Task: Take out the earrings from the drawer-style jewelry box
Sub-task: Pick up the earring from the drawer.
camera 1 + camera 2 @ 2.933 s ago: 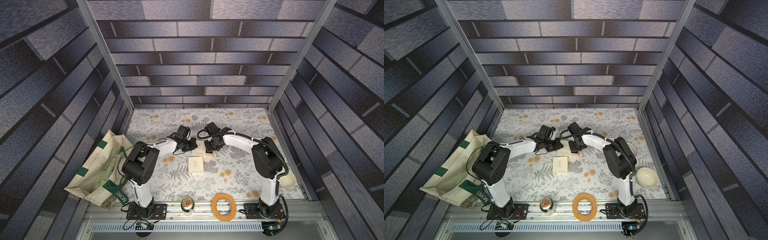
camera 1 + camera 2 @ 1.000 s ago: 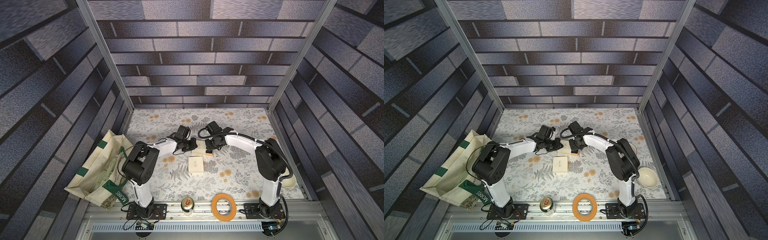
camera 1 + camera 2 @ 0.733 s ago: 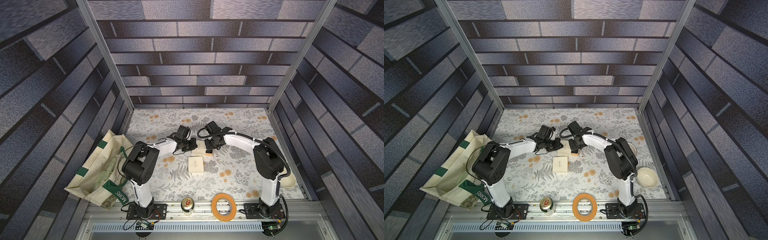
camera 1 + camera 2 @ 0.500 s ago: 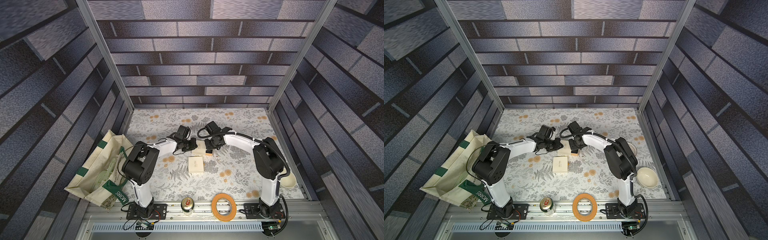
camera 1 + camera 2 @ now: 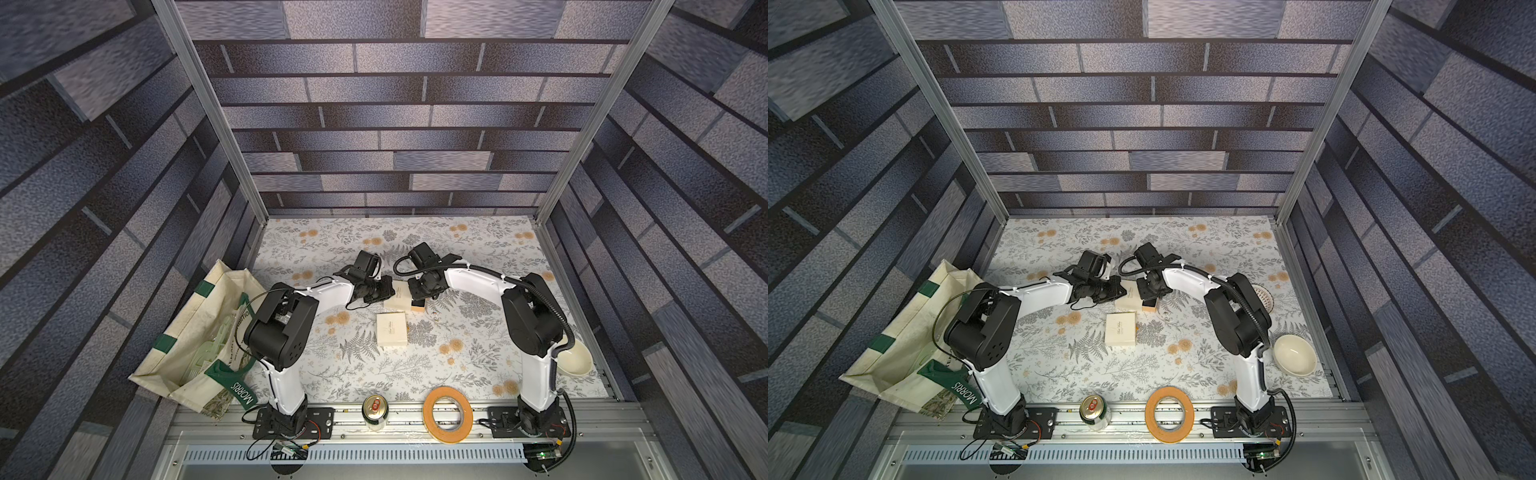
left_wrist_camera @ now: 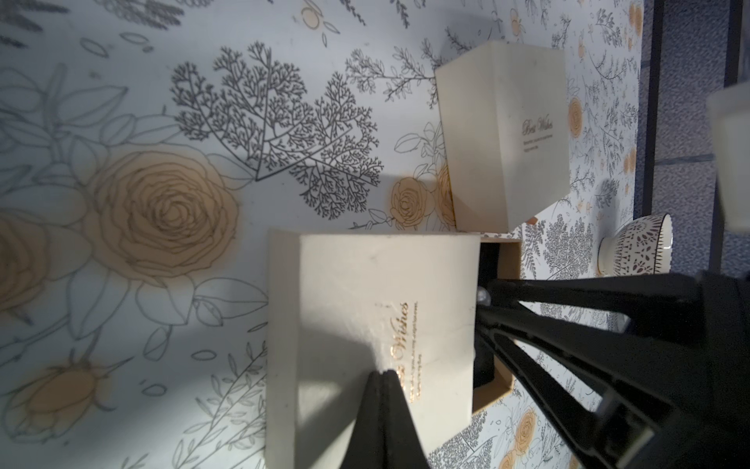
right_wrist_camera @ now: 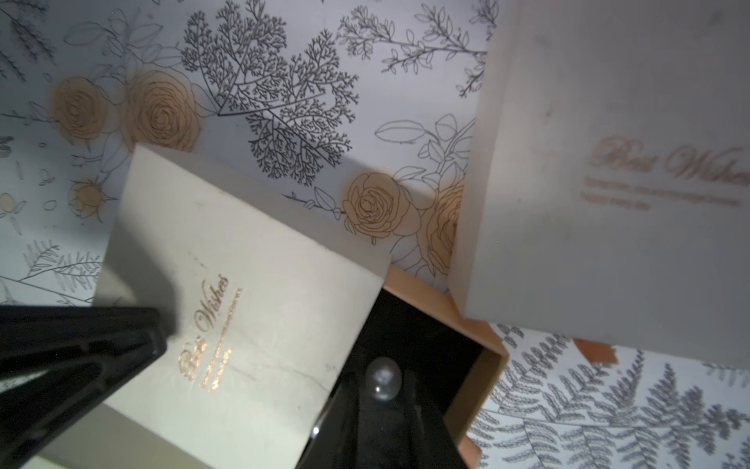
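Observation:
A cream drawer-style jewelry box [image 5: 397, 297] [image 5: 1128, 300] lies mid-table. Its tan, black-lined drawer [image 7: 483, 365] [image 6: 509, 260] is slid partly out. My left gripper [image 6: 385, 372] [image 5: 390, 291] is shut, and its tips press on the box's lid [image 7: 243, 304]. My right gripper [image 7: 383, 385] [image 6: 483, 302] hangs over the open drawer. It is shut on one of the earrings, a small pearl-like bead [image 7: 383, 379] [image 6: 483, 294] pinched between its tips. Another small bead shows at the lid's edge.
A second cream box [image 5: 391, 329] [image 6: 503, 134] lies just in front of the first. A tote bag [image 5: 199, 340] sits at the left. A can [image 5: 375, 411] and a tape roll [image 5: 447, 414] are on the front rail. A cream bowl [image 5: 575, 359] and a patterned bowl [image 5: 1262, 297] are at the right.
The right arm's elbow swayed slightly and came back. Both grippers have stayed at the box, and the boxes have not moved.

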`<state>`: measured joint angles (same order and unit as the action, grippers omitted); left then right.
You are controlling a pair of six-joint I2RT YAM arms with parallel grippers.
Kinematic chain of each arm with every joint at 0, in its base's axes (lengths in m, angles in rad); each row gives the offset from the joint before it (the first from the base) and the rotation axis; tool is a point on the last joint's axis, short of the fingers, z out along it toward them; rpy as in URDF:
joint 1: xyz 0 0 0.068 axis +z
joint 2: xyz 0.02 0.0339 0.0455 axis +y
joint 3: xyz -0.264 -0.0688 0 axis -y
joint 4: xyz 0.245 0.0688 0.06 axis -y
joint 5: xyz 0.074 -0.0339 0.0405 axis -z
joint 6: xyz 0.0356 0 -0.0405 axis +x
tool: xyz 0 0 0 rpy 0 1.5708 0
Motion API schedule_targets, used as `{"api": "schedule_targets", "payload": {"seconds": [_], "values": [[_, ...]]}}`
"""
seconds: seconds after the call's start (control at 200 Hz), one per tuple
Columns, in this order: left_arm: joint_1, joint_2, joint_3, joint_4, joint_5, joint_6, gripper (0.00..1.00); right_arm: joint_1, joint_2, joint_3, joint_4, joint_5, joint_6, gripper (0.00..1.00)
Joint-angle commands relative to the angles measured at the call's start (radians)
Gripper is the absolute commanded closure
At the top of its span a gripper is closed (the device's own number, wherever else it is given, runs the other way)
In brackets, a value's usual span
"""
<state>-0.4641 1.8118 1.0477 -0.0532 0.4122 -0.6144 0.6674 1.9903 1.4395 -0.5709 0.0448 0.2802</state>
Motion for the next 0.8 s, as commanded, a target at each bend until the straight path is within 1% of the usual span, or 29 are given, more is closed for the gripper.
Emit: {"api": "schedule_targets", "payload": {"seconds": [0.0, 0.796], "values": [[0.006, 0.026, -0.029, -0.094, -0.038, -0.005, 1.00, -0.002, 0.015, 0.024, 0.002, 0.017, 0.018, 0.77], [0.006, 0.026, -0.035, -0.089, -0.041, -0.008, 1.00, -0.012, 0.014, 0.022, 0.028, 0.037, 0.043, 0.77]]}}
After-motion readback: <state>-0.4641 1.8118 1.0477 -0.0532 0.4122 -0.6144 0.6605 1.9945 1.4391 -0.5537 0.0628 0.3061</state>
